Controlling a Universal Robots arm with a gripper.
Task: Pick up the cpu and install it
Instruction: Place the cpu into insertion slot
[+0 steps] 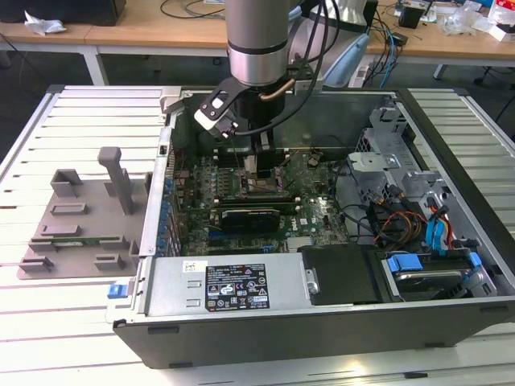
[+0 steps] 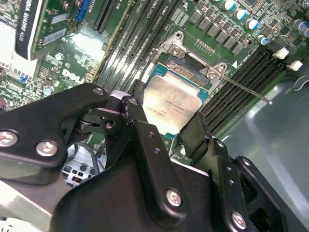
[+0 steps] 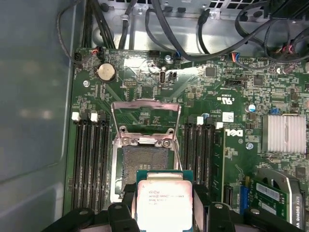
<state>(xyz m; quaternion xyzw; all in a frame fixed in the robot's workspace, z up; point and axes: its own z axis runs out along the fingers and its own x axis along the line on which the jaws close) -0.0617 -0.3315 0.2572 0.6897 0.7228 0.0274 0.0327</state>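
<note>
Exterior view: the arm (image 1: 256,40) reaches down into a computer case (image 1: 322,338) that lies on its side, lid off, on a slatted table (image 1: 48,338). The case holds a green motherboard (image 1: 322,217), a black card (image 1: 251,217) plugged across it, a grey power supply (image 1: 233,285) along the near wall, and a drive bay (image 1: 426,273) with blue latches and loose cables toward the exterior view's right. The gripper (image 1: 259,165) hangs over the middle of the board. Outside the case, toward the exterior view's left, a grey plate (image 1: 80,233) with raised blocks lies on the table; a narrow green strip (image 1: 80,240) sits in one of its slots.

Wrist views: the gripper (image 3: 163,212) (image 2: 166,116) clamps the cpu (image 3: 163,200) (image 2: 174,104), its black fingers (image 2: 140,121) pressed against two opposite edges, metal top facing up. The cpu is level and overlaps one edge of the socket (image 3: 145,164) (image 2: 193,63), not squarely seated; whether it touches the socket cannot be told. The rest of the socket's dark contact field is bare. The socket's metal frame (image 3: 145,121) is swung up and its lever (image 2: 246,89) stands released. Memory slots (image 3: 89,159) flank the socket on both sides.
</note>
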